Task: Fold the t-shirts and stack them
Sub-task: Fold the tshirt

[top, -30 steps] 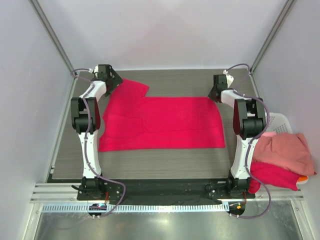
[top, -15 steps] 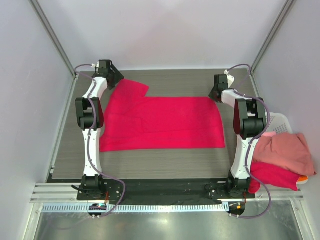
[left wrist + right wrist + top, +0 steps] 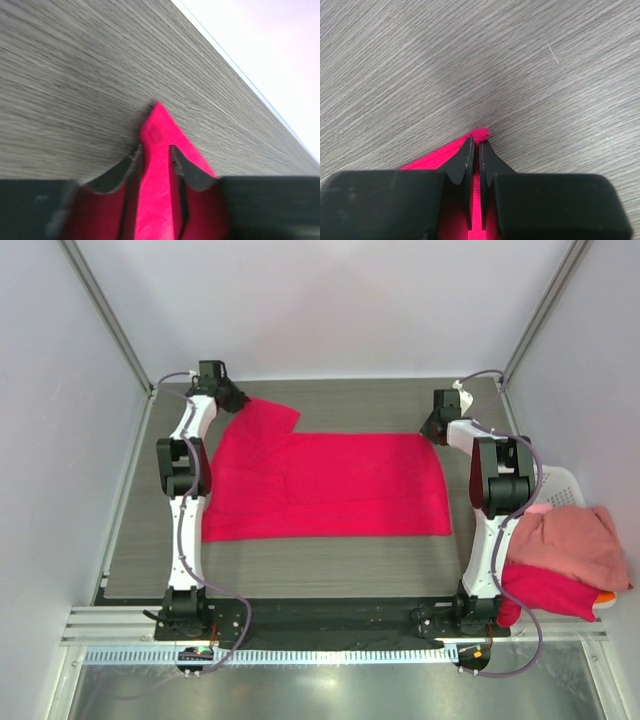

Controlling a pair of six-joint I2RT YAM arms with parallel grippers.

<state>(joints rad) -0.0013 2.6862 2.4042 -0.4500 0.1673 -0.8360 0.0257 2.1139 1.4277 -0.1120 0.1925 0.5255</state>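
A crimson t-shirt (image 3: 330, 485) lies spread flat on the grey wood table (image 3: 330, 565). My left gripper (image 3: 232, 400) is at the shirt's far left sleeve corner. In the left wrist view, the left gripper (image 3: 155, 150) has a raised ridge of the crimson t-shirt (image 3: 157, 125) pinched between its fingers. My right gripper (image 3: 432, 430) is at the far right corner. In the right wrist view, the right gripper (image 3: 476, 142) is shut on the crimson t-shirt (image 3: 430, 157), with a small nub of cloth poking past the tips.
A white perforated basket (image 3: 560, 480) stands off the table's right edge. A salmon-pink shirt (image 3: 570, 540), a red one (image 3: 545, 590) and a bit of orange cloth (image 3: 605, 596) are heaped over it. Frame posts and white walls close in the far corners.
My left gripper slid slightly farther back to the sleeve corner and closed from wide open onto the cloth. The right gripper stayed shut on its corner.
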